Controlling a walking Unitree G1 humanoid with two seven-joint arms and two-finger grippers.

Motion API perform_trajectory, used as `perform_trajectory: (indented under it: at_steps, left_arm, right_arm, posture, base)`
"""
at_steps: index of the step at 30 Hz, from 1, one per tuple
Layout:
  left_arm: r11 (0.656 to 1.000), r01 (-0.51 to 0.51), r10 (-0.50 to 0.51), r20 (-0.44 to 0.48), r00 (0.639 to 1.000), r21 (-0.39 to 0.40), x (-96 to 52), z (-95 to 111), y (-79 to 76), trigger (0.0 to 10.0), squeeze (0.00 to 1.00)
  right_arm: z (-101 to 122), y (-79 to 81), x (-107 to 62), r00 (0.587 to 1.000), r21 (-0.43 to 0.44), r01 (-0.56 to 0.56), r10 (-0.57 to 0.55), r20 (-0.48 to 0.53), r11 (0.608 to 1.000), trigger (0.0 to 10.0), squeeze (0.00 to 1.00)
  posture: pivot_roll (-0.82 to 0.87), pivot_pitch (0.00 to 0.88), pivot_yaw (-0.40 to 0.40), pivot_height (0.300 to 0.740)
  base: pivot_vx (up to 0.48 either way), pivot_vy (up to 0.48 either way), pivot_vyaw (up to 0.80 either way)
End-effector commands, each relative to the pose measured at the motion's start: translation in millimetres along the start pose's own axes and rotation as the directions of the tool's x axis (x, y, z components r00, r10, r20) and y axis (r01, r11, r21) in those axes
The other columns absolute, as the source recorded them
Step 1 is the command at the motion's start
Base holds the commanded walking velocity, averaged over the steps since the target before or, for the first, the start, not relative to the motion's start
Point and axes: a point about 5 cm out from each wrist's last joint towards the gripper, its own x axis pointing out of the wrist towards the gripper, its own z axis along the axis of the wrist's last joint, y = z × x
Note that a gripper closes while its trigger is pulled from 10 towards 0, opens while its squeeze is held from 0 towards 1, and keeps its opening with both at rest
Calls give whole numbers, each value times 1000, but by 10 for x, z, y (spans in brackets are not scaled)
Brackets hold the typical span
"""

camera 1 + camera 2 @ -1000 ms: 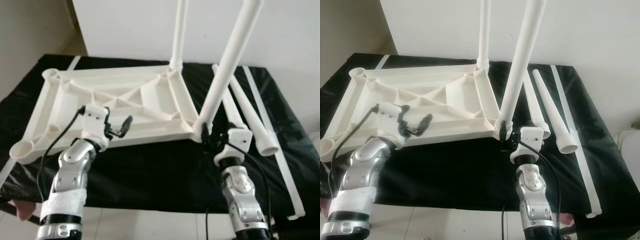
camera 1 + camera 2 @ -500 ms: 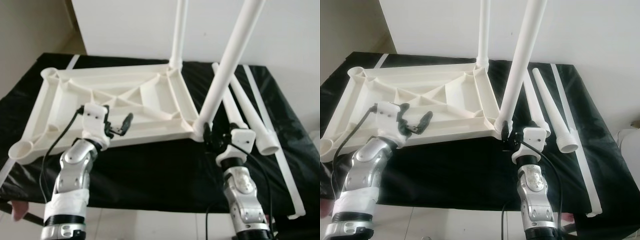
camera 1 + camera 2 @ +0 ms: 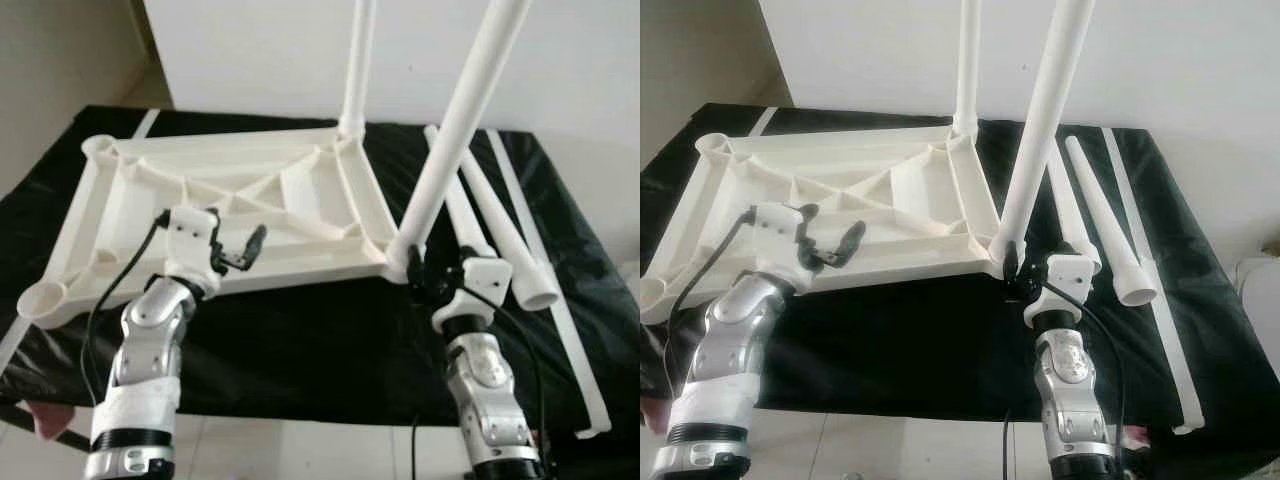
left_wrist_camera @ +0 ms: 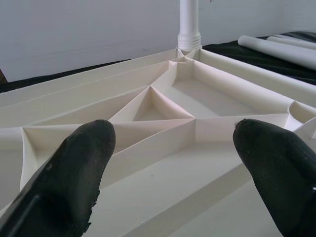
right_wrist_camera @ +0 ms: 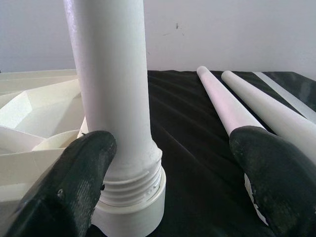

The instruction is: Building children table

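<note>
Right gripper (image 5: 168,163) beside leg (image 5: 111,84)

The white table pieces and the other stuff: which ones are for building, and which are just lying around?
For building:
table top, upside down
two legs standing in its corners
two loose legs
right claw, open beside the near leg
left claw, open

Lying around:
black cloth
long white strip

The right gripper (image 5: 170,180) is spread wide. One finger (image 5: 74,182) touches the upright leg's (image 5: 111,98) threaded base in the tabletop (image 5: 34,123) socket. Two loose legs (image 5: 232,106) lie ahead on black cloth (image 5: 192,148).
</note>
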Motion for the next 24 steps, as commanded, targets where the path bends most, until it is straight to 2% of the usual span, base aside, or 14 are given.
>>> perform_trajectory:
  at_steps: [1, 12, 15, 16, 17, 24]
  left_arm:
    - [970, -243, 243, -12, 970, 10, -35, -44, 112, 10000, 0]
    - [972, -233, 233, -12, 972, 19, -78, -67, 91, 10000, 0]
    - [976, -218, 218, -10, 976, 1, -82, -72, 87, 10000, 0]
    - [977, -212, 212, -10, 977, -4, -85, -75, 85, 10000, 424]
    - [978, -209, 209, -6, 978, -19, -93, -74, 87, 10000, 1000]
    - [975, -222, 221, -6, 975, -17, -114, -84, 117, 10000, 1000]
  right_arm:
    - [26, -25, 13, 1000, 3, 6, -6, 7, 1000, 10000, 0]
    - [15, -25, -9, 1000, -4, -9, 9, 1, 1000, 10000, 0]
    - [18, -22, -1, 1000, -5, -12, 12, 2, 1000, 10000, 0]
    - [19, -20, 1, 1000, -6, -14, 14, 2, 1000, 10000, 0]
    - [19, -17, 3, 1000, -6, -16, 16, 2, 1000, 10000, 0]
    - [16, -10, 5, 1000, -8, -27, 27, 0, 1000, 10000, 0]
  posture:
    - [-55, 135, 17, 740]
    - [-49, 138, 7, 740]
    - [-48, 134, 4, 740]
    - [-49, 131, 4, 740]
    - [-48, 132, 2, 740]
    - [-48, 128, -6, 740]
  base:
    - [0, 0, 0]
    - [0, 0, 0]
    - [0, 0, 0]
    - [0, 0, 0]
    - [0, 0, 0]
    - [0, 0, 0]
